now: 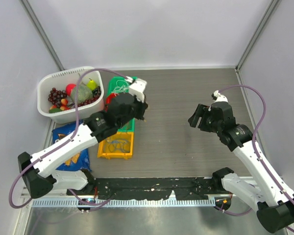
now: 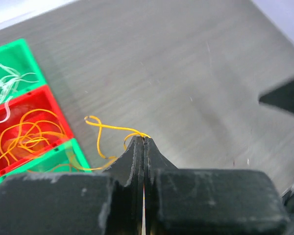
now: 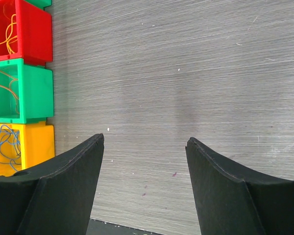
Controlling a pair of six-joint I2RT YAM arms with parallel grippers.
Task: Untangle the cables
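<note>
- The left gripper (image 2: 144,140) has its fingers pressed tight together, pinching a thin orange cable (image 2: 108,128) at the very tips
- From the tips that cable curls into a loop over the table (image 2: 196,73) and trails back across the rim of the near green bin (image 2: 76,152); I cannot tell whether the loop touches the table
- More orange strands lie coiled in the red bin (image 2: 39,95), and a white cable (image 2: 2,85) sits in the far green bin (image 2: 19,46)
- The right gripper (image 3: 146,143) is spread wide and holds nothing, above bare table well apart from the bins
- The yellow bin (image 3: 39,142) holds blue cables (image 3: 2,142)
- A white basket (image 1: 43,93) of fruit and a blue packet (image 1: 68,149) sit left of the bin row
</note>
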